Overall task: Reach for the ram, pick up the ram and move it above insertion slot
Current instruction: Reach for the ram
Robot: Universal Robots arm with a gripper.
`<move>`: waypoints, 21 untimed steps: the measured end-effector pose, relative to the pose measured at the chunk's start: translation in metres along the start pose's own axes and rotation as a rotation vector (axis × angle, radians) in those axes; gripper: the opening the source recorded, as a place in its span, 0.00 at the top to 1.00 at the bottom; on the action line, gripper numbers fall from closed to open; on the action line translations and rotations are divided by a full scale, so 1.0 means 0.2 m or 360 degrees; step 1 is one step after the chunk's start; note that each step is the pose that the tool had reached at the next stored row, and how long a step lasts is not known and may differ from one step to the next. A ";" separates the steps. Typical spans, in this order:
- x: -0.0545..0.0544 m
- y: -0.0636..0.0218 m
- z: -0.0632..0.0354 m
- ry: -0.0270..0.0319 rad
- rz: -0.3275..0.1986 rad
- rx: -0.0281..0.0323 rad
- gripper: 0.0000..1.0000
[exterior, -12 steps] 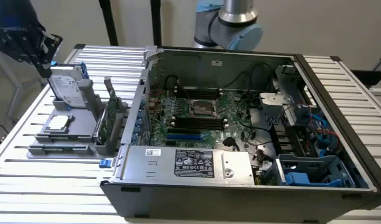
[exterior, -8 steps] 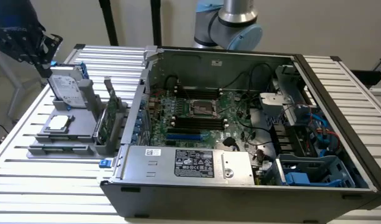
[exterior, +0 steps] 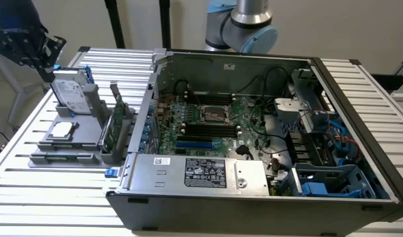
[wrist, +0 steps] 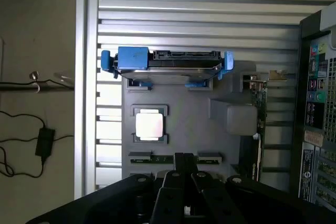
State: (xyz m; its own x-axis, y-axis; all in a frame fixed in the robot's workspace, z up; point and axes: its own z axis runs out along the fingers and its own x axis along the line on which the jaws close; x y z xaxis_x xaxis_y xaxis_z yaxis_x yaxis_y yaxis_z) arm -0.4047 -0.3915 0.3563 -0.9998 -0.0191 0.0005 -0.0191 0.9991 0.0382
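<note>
The ram (wrist: 210,157) lies flat as a thin green strip in the front slot of a grey holder (wrist: 189,124); my fingers hide its middle. In the exterior view the ram (exterior: 64,158) sits at the holder's near end. My gripper (wrist: 184,161) hangs above it, fingers pressed together and holding nothing. From outside, the gripper (exterior: 46,73) is high over the holder's far end, by the hard drive (exterior: 69,94). The motherboard's black memory slots (exterior: 211,129) lie inside the open computer case (exterior: 254,197).
The holder also carries a silver processor (wrist: 149,125) and an upright green expansion card (exterior: 116,123). The hard drive (wrist: 168,66) has blue brackets. The case wall (exterior: 148,113) rises right beside the holder. Cables and a cage (exterior: 333,180) occupy the case's right side.
</note>
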 end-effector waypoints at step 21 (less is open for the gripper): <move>-0.01 -0.365 0.078 0.00000 -0.0001 -0.00004 0.89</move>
State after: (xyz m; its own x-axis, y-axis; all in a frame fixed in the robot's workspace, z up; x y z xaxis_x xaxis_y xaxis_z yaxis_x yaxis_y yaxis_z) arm -0.4021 -0.4639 0.3380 -0.9998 -0.0201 0.0005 -0.0200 0.9991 0.0385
